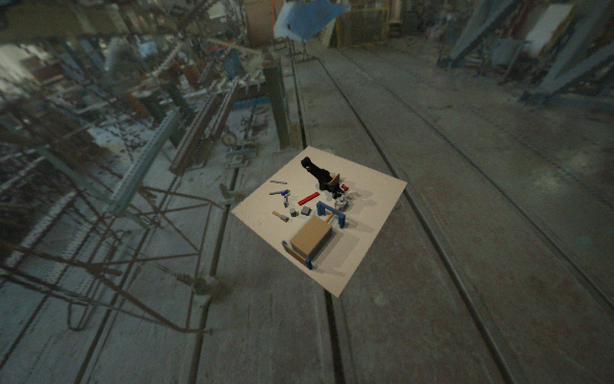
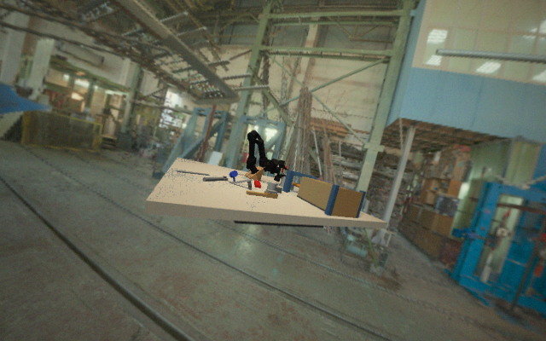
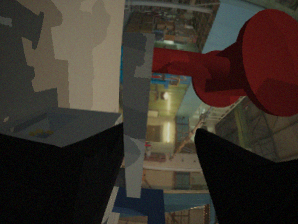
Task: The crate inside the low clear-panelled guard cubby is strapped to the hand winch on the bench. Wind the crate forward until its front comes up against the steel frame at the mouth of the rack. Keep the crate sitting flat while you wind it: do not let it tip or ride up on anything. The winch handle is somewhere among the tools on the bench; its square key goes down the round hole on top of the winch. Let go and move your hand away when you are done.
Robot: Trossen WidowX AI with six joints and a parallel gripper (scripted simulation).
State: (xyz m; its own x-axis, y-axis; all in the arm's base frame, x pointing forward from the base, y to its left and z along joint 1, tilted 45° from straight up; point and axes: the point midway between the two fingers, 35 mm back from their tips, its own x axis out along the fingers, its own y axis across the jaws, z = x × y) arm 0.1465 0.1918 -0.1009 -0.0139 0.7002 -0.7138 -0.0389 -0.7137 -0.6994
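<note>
While the arm leans out over the winch, the gripper hangs half open with the grey arm of the handle seen between its dark fingers; by my judgement it holds nothing. In the wrist view the red knob of the handle stands just ahead of the fingers and to one side, apart from them. Whether its key already sits in the winch hole I cannot tell.

The crate lies flat on the bench, behind the blue frame at the near end, with a second blue frame at its far end. An orange strap runs from it toward the winch. From above, a gap appears to remain between the crate front and the frame, so the winding seems unfinished.

The risks from here: the fingers may close beside the knob instead of around it and knock the handle out. Turning too fast could jerk the strap and lift the crate's front edge. Loose tools lie near, a red bar and a grey block, and the arm might sweep them toward the crate's path.
</note>
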